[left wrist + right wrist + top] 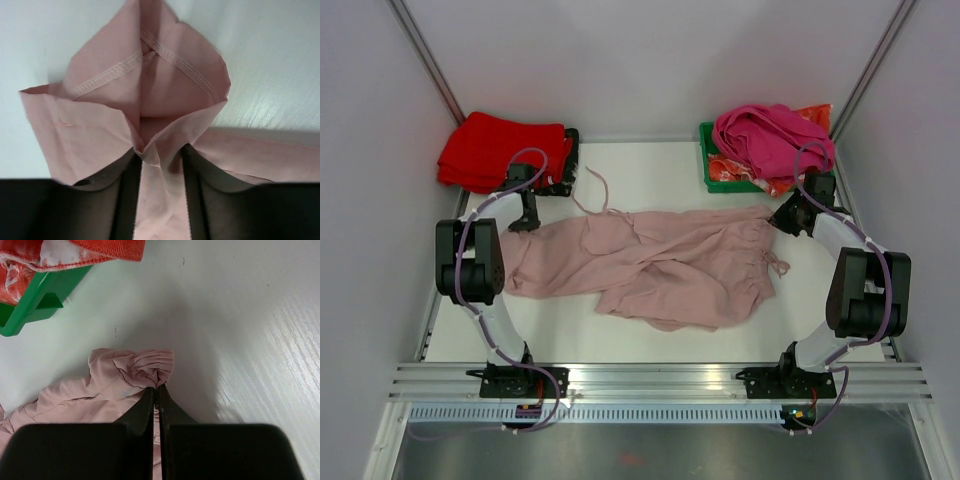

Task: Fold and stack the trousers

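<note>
The pale pink trousers [660,265] lie spread across the middle of the table, one leg end at the left and the gathered waistband at the right. A thin drawstring cord [595,192] trails toward the back. My left gripper [525,222] sits at the leg end. In the left wrist view its jaws [160,155] stand apart with a puckered fold of the hemmed pink fabric [150,90] between them. My right gripper [780,220] is at the waistband corner. In the right wrist view it [159,387] is shut on the gathered pink band [140,367].
Folded vivid red garments [495,150] are piled at the back left. A green basket [708,172] at the back right holds a magenta garment [765,135]; its corner [30,305] shows in the right wrist view. White walls enclose the table.
</note>
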`<state>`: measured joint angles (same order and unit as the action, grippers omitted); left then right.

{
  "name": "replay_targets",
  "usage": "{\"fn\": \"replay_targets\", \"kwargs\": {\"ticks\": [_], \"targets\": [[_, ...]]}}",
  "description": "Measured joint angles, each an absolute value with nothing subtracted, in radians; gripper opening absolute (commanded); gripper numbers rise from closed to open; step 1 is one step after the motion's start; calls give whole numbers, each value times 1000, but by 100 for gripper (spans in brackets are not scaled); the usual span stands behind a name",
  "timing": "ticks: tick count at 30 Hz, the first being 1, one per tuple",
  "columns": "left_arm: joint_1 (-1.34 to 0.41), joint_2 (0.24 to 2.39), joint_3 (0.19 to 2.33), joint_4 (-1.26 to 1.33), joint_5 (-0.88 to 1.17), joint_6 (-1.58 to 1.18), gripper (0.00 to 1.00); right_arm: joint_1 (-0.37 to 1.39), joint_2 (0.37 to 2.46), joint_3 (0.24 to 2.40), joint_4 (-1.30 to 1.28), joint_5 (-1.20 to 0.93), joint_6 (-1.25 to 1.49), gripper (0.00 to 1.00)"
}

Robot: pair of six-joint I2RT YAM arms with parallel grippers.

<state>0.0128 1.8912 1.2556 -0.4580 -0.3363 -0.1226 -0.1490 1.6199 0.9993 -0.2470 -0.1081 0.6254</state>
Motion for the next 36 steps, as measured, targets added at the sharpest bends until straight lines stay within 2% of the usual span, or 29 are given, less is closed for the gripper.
{"fn": "replay_targets", "kwargs": {"ticks": [4, 6, 7, 16, 19, 22, 28, 30, 31, 32, 36], "targets": [[35, 1839, 1237, -440, -341, -153, 25, -149, 1620, 999, -247, -108, 626, 0], [62, 1771, 1210, -438, -338, -179, 13, -149, 1620, 999, -247, -108, 628, 0], [85, 1722, 1195, -437, -336, -201, 3, -149, 1620, 999, -246, -108, 629, 0], [452, 1135, 827, -187, -202, -440, 2, -155, 1620, 999, -239, -107, 647, 0], [525, 1072, 701, -104, -94, -488, 2, -170, 1620, 999, -236, -107, 656, 0], [537, 1095, 684, -109, -63, -532, 4, -192, 1620, 999, -224, -108, 663, 0], [587, 1141, 684, -103, 3, -588, 26, -224, 1620, 1003, -213, -116, 665, 0], [587, 1148, 685, -106, 32, -576, 50, -228, 1620, 1014, -220, -115, 658, 0], [581, 1149, 690, -118, 38, -562, 67, -228, 1620, 1023, -224, -113, 653, 0], [571, 1149, 703, -140, 35, -545, 73, -228, 1620, 1033, -227, -110, 646, 0], [499, 1152, 855, -271, -17, -496, 76, -236, 1618, 1063, -239, -92, 628, 0]]}}
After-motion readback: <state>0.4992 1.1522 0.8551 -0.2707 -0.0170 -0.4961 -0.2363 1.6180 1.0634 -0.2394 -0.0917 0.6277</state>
